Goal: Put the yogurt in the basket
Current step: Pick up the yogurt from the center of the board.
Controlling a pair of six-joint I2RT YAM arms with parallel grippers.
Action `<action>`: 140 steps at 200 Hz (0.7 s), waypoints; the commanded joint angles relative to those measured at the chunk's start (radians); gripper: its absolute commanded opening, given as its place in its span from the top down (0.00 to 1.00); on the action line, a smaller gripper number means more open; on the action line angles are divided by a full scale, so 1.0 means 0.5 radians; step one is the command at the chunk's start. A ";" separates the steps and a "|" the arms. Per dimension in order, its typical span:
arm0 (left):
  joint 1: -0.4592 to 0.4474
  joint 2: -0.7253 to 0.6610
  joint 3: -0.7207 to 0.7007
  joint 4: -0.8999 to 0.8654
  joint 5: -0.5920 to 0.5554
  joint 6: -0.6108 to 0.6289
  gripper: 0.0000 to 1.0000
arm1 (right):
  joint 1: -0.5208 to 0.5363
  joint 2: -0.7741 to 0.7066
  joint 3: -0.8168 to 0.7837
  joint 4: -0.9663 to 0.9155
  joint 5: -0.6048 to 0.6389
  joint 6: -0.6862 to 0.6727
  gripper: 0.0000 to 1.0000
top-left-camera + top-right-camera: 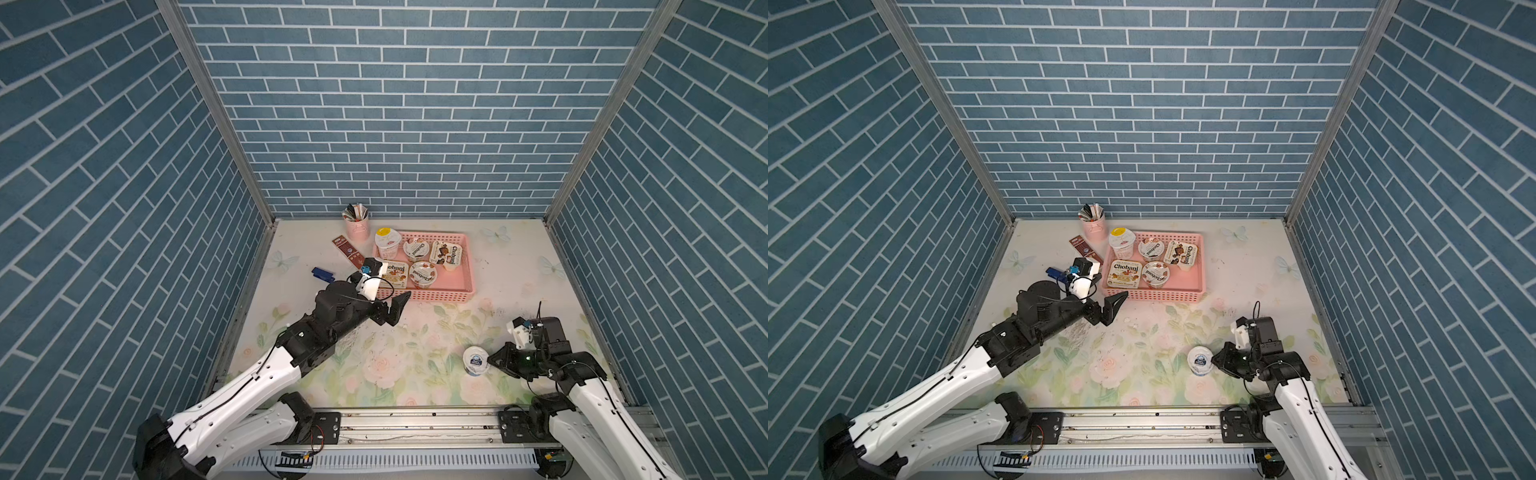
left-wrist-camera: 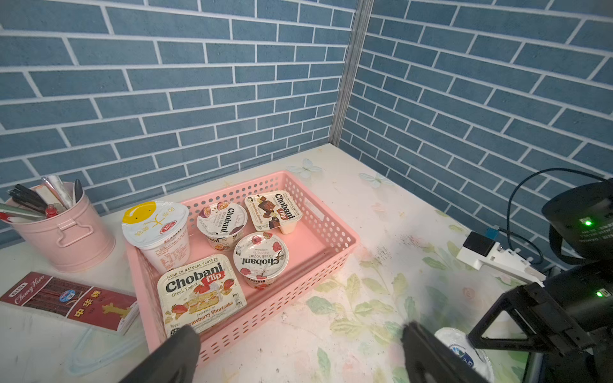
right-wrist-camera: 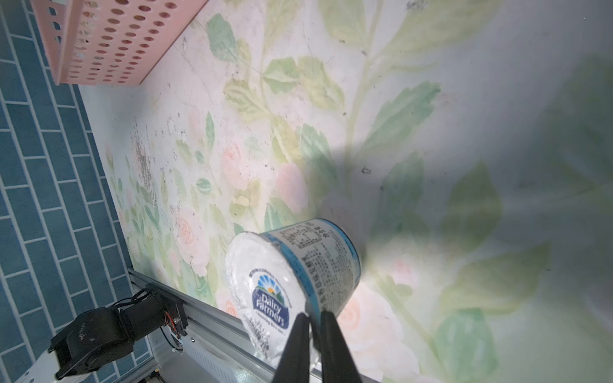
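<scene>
Right gripper [image 3: 311, 316] is shut and empty beside the Dairy Farmers yogurt cup [image 3: 308, 265], far from the pink basket [image 1: 440, 296]. The cup looks light and slippery, but its rim looks stiff. Left gripper [image 1: 400, 308] is wide open

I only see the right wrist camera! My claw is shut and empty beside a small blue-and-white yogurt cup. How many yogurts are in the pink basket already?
Observer: Five foil-lidded yogurt cups sit inside the shallow pink perforated plastic basket.
Operator: Is there room for mine?
Observer: Yes, the basket's right-hand end is bare pink floor.
Operator: Where's the other claw?
Observer: The left claw hangs open and empty just in front of the basket's near left corner, far from your small blue-and-white foil-lidded yogurt cup.
</scene>
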 commanded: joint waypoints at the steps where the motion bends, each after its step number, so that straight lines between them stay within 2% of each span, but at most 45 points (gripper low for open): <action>1: -0.008 0.007 0.050 -0.021 -0.004 0.003 0.00 | -0.006 0.009 0.071 -0.034 0.025 -0.061 0.89; 50: -0.009 -0.001 0.044 -0.033 -0.006 0.003 0.00 | -0.006 0.016 0.055 -0.013 0.028 -0.061 0.91; 81: -0.011 -0.019 0.038 -0.043 -0.015 0.004 0.00 | -0.006 0.010 0.040 -0.022 0.028 -0.067 0.79; 140: -0.011 -0.015 0.034 -0.043 -0.017 0.003 0.00 | -0.004 0.013 0.008 -0.011 0.020 -0.067 0.78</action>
